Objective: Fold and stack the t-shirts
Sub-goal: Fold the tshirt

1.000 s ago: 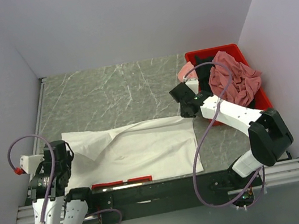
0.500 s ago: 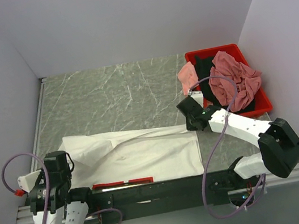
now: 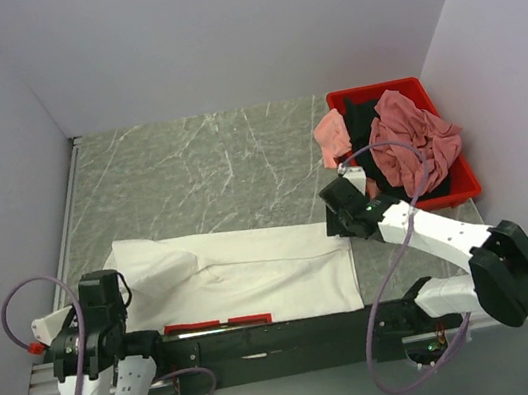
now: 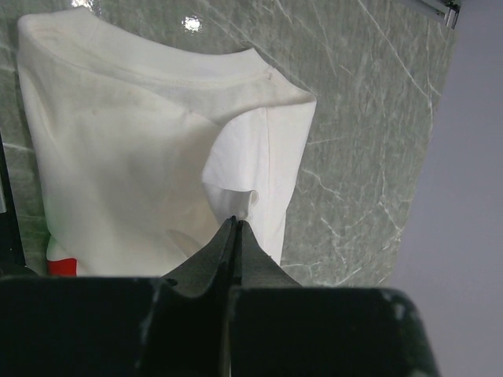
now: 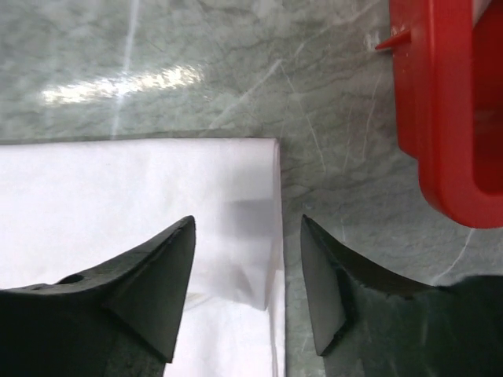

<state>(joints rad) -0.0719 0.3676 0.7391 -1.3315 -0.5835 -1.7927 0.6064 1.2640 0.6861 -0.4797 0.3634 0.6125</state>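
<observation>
The white t-shirt (image 3: 256,270) lies flat along the near edge of the tabletop (image 3: 198,168), with lots of bare stone between its far edge and the back wall. The other t-shirts (image 3: 406,138) are heaped in the red bin (image 3: 383,88) on the right. The left jaws are pressed together, pinching the sleeve (image 4: 267,157), and the right jaws are spread over the far right corner (image 5: 263,153); since a second ago the far edge lies straighter and both arms are nearer.
</observation>
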